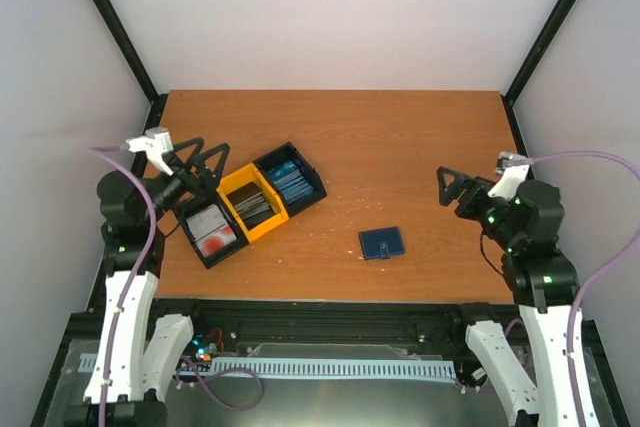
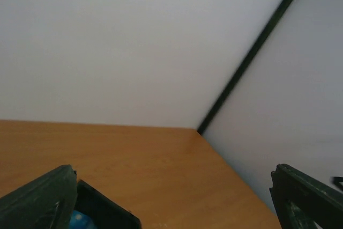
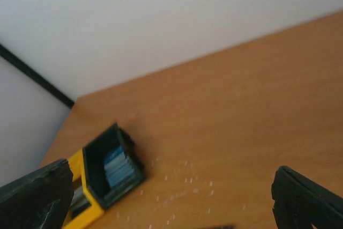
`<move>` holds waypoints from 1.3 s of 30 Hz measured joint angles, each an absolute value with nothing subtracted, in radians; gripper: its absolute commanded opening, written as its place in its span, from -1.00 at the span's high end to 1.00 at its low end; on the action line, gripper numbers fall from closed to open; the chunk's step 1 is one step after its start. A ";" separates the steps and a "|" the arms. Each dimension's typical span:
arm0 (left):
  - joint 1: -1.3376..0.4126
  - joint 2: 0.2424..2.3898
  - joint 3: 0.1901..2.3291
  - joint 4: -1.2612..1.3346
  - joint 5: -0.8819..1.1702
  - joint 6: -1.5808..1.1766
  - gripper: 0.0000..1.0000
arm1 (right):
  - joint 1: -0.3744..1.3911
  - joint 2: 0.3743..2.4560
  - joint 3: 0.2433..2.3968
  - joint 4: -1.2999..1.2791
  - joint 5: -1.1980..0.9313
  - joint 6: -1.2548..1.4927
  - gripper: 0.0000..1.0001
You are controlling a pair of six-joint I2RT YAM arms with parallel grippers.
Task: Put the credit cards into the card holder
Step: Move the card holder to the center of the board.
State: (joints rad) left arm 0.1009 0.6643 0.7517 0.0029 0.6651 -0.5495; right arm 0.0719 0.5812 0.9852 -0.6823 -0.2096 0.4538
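The credit cards [image 1: 290,182] sat in the tray [image 1: 264,232], the card holder [image 1: 382,243] lay shut on the bench [image 1: 400,147], and my left hand [image 1: 210,169] and right hand [image 1: 443,187] hung wide and empty, so I judged nothing begun.

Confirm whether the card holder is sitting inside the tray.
No, the card holder lies on the bare table, apart from the tray to its left.

The tray [image 1: 268,230] is showing a yellow middle compartment between two black ones. The white card [image 1: 212,231] in one black compartment is wearing a red blotch. Dark grey cards [image 1: 253,204] are filling the yellow one and blue cards [image 1: 288,180] the other black one. The card holder [image 1: 382,243] is showing dark navy, and the table [image 1: 420,137] is showing orange-brown wood grain.
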 measured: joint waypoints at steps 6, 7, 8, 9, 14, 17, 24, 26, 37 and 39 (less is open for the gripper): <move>-0.049 0.817 0.728 0.044 0.774 -0.570 -0.99 | 0.076 0.663 0.791 -0.683 -0.324 0.506 -0.82; -0.083 0.841 0.725 0.044 0.778 -0.569 -0.99 | 0.083 0.679 0.761 -0.684 -0.331 0.517 -0.79; -0.129 0.872 0.723 0.044 0.776 -0.566 -0.99 | 0.097 0.702 0.728 -0.685 -0.333 0.530 -0.75; -0.170 0.900 0.721 0.044 0.772 -0.565 -0.99 | 0.113 0.727 0.703 -0.685 -0.332 0.541 -0.64; -0.378 1.069 0.715 0.049 0.707 -0.550 -0.98 | 0.303 0.863 0.624 -0.693 -0.262 0.616 0.34; -0.508 1.197 0.719 0.052 0.649 -0.523 -0.92 | 0.434 0.921 0.585 -0.683 -0.193 0.690 0.46; -0.673 1.464 0.768 0.054 0.568 -0.495 -0.92 | 0.576 1.072 0.518 -0.651 -0.097 0.812 0.48; -0.692 1.509 0.780 0.056 0.556 -0.491 -0.92 | 0.589 1.124 0.518 -0.635 -0.073 0.831 0.48; -0.701 1.618 0.834 0.042 0.466 -0.487 -0.99 | 0.602 1.308 0.576 -0.545 0.104 0.854 0.63; -0.701 1.637 0.859 0.035 0.442 -0.487 -0.99 | 0.602 1.339 0.590 -0.521 0.149 0.853 0.62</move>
